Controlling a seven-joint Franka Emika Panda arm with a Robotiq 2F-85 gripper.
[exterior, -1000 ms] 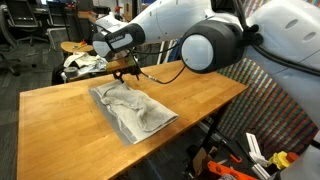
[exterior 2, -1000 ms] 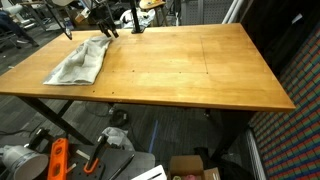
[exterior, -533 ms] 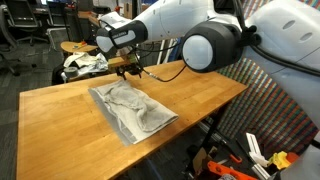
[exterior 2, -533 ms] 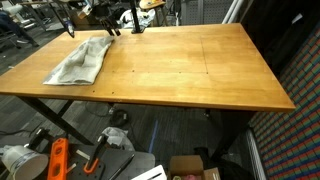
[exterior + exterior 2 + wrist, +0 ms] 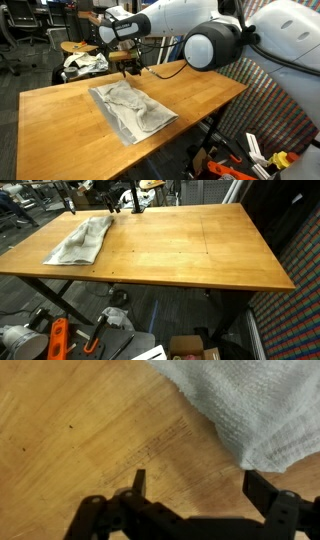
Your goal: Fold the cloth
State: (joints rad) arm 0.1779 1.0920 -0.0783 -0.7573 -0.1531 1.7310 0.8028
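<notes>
Cloth (image 5: 132, 112), long axis across tabletop (image 5: 55, 108)

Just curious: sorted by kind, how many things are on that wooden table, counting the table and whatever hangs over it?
Table: 1
Cloth: 1, lying rumpled on the table
Pincer: 1, open and empty, over the wood beside the cloth
Total: 3

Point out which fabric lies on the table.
The light-grey cloth, spread on the wooden table; the white-and-dark bundle sits beyond its edge.
</notes>
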